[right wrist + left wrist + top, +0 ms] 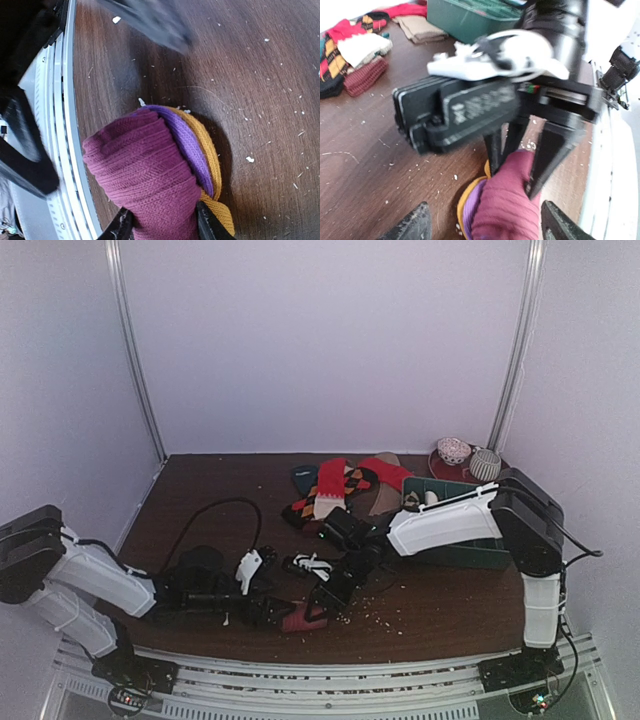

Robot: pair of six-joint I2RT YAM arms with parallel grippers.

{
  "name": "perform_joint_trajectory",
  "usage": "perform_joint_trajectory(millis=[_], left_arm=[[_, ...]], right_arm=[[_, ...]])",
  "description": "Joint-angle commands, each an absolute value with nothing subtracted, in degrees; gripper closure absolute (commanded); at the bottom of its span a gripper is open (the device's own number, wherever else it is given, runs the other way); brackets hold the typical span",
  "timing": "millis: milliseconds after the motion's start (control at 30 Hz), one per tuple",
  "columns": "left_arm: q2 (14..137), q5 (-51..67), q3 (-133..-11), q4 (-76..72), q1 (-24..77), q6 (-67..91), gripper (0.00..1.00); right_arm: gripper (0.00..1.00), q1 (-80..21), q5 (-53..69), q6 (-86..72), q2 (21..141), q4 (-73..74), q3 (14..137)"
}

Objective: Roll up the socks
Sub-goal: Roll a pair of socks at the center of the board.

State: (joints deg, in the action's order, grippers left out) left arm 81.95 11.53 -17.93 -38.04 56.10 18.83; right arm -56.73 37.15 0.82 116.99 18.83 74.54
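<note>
Seemingly, right fingers pinch sock; left fingers — apart.

So the rolled sock sits right at the near edge of the table, about the middle, just behind the rail. The right gripper comes at it from behind, one finger on each side, and the left gripper is just to its left. The loose socks are piled well behind it, toward the back. The tray is right of that pile, and two balled-up bundles sit behind the tray in the back right corner.
</note>
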Motion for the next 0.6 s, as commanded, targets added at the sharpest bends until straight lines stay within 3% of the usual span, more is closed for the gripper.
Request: perform_joint_trajectory(millis=[0,433,533,567], left_arm=[[77.02,11.50,-13.93,-39.60,56.42,17.78,0.24],[90.97,13.52,-12.62,-55.99,57.92,23.18,0.22],[93.90,14.05,-13.73,-57.18,57.92,23.63,0.28],[94.83,14.32,-14.10,-57.42,57.92,23.78,0.34]], right_arm=[[0.61,-56.30,27.75,-1.87,125.60,34.35,71.48],[0.60,-56.08,28.29,-3.78,127.20,35.66,73.56],[0.60,-56.11,28.17,-4.00,126.92,35.28,73.23],[0.60,-56.14,28.13,-4.04,126.84,35.17,73.15]])
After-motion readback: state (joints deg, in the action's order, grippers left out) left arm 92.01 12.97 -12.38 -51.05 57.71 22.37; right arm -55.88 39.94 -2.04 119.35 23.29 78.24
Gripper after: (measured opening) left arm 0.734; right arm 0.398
